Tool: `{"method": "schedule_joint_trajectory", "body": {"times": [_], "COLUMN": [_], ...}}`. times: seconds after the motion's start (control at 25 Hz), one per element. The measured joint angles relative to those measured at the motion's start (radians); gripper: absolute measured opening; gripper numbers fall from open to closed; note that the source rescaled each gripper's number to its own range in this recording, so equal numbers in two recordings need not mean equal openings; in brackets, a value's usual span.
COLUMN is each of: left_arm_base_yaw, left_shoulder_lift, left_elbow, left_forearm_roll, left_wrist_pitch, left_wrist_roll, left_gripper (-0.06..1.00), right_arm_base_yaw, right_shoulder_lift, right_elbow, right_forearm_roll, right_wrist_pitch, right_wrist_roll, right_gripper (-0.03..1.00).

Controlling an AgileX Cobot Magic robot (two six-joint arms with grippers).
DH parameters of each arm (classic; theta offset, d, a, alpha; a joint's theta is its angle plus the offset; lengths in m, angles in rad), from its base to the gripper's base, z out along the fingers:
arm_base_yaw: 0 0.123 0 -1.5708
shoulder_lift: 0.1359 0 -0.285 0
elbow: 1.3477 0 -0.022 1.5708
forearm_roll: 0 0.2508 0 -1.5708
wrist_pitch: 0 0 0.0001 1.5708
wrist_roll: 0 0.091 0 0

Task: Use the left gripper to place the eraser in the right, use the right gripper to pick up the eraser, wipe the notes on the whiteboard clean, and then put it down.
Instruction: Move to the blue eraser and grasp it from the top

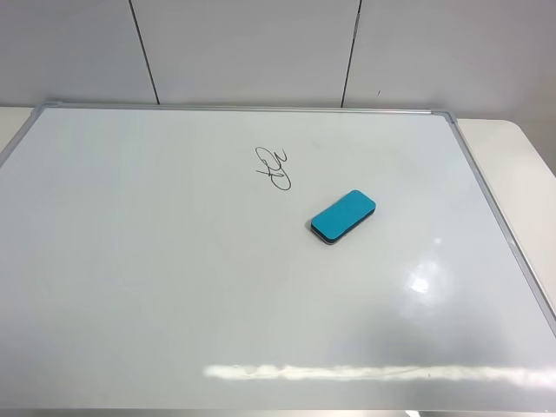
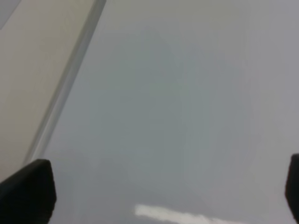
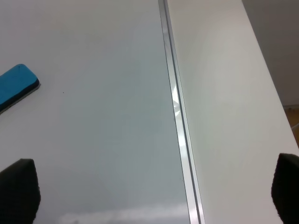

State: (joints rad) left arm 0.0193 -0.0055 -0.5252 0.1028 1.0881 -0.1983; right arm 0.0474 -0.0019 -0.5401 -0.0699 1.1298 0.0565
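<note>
The teal-blue eraser point(image 1: 343, 215) lies flat on the whiteboard point(image 1: 130, 261), a little right of the middle. Up and to its left sits the notes scribble point(image 1: 274, 168), a small black loop with a crossing stroke. Neither arm shows in the exterior high view. My left gripper point(image 2: 163, 191) is open over bare board near the frame edge; only its two dark fingertips point(image 2: 28, 189) show. My right gripper point(image 3: 152, 191) is open too, straddling the board's metal frame point(image 3: 180, 121), with one end of the eraser point(image 3: 16, 86) at the picture's edge, apart from the fingers.
A pale table surface point(image 1: 521, 165) runs beside the board's right frame, and also shows in the right wrist view point(image 3: 229, 107) and the left wrist view point(image 2: 32, 70). White wall panels point(image 1: 252, 48) stand behind the board. Glare streaks lie along the board's near edge point(image 1: 373, 372).
</note>
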Motion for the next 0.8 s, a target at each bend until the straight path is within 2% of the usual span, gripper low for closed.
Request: {"method": "schedule_joint_trajectory", "body": {"times": [0.8], "left_arm_base_yaw": [0.0], "left_shoulder_lift": [0.0], "left_elbow": [0.0], "left_forearm_roll": [0.0], "left_wrist_pitch": [0.0], "left_wrist_roll": [0.0], "left_gripper": [1.0], "right_arm_base_yaw": [0.0], "right_shoulder_lift": [0.0], "right_elbow": [0.0], "right_forearm_roll": [0.0], "right_wrist_pitch": [0.0], "right_wrist_roll": [0.0], "right_gripper": [1.0]}}
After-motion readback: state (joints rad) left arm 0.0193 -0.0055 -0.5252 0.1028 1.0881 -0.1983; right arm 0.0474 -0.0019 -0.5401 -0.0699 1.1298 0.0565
